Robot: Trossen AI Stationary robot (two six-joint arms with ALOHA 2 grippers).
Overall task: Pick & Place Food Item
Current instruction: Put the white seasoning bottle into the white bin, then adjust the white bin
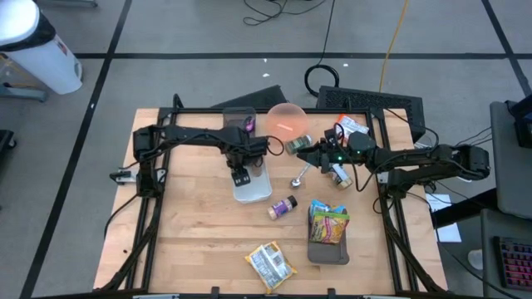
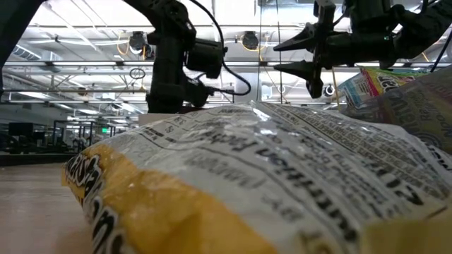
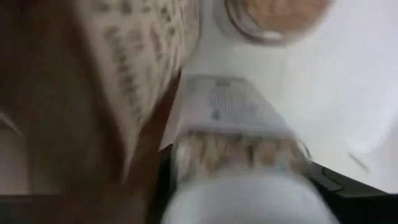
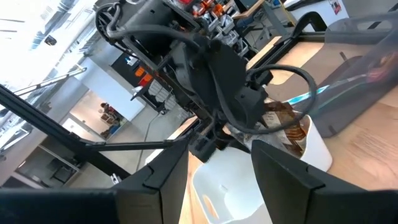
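1. White bin (image 1: 252, 187) sat mid-counter (image 1: 191, 241); left hand (image 1: 240, 175) was down inside it, over a clear jar with a white cap (image 3: 239, 158).
2. Left hand: fingers barely showed in the left wrist view, only dark edges beside the jar. Can't tell if it was grasping or released.
3. Right hand (image 1: 301, 152) hung in the air near the pink bowl (image 1: 287, 121), pointed toward the left arm. Fingers (image 4: 158, 180) stood parted with nothing between them.
4. Small spice jar (image 1: 283, 206) lay on its side on the counter, just beside the bin. Snack bag (image 1: 270, 264) lay near the front edge; green-yellow bag (image 1: 329, 224) sat in a dark tray (image 1: 328, 252).
5. Hard to read: left wrist view was blurred, a brown wrapper (image 3: 93, 93) filling one side, a second jar (image 3: 273, 18) cut off at the edge.
6. Low view was mostly blocked by the snack bag; bin not visible there.
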